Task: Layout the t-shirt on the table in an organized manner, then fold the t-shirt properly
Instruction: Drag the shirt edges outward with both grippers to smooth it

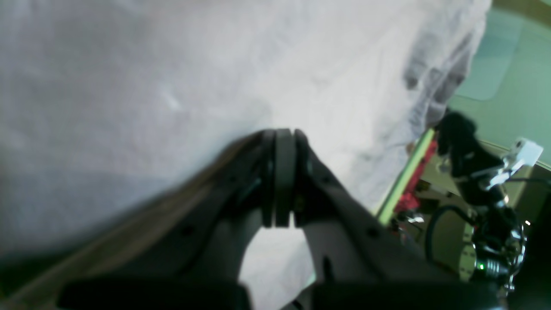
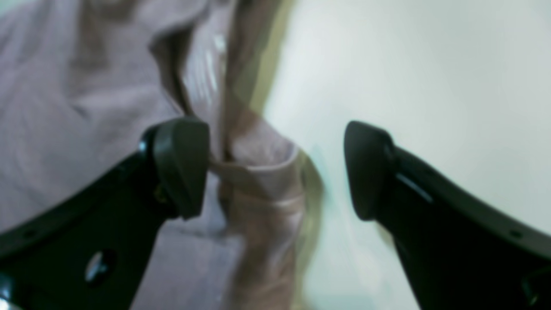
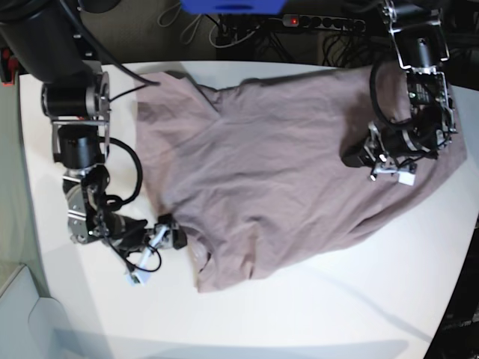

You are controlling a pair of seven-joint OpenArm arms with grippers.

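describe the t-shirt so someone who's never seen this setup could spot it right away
Start at the big white table that fills the base view. Spread across its middle, between the two arms, lies the t-shirt, rumpled, one edge by the open right gripper. It is the only cloth there: plain dusty mauve, no print, against black arms and cables.

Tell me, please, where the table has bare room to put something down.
The table is bare in front of the t-shirt, along its lower hem, and at the near left corner. It is crowded where both arms work at the shirt's side edges.
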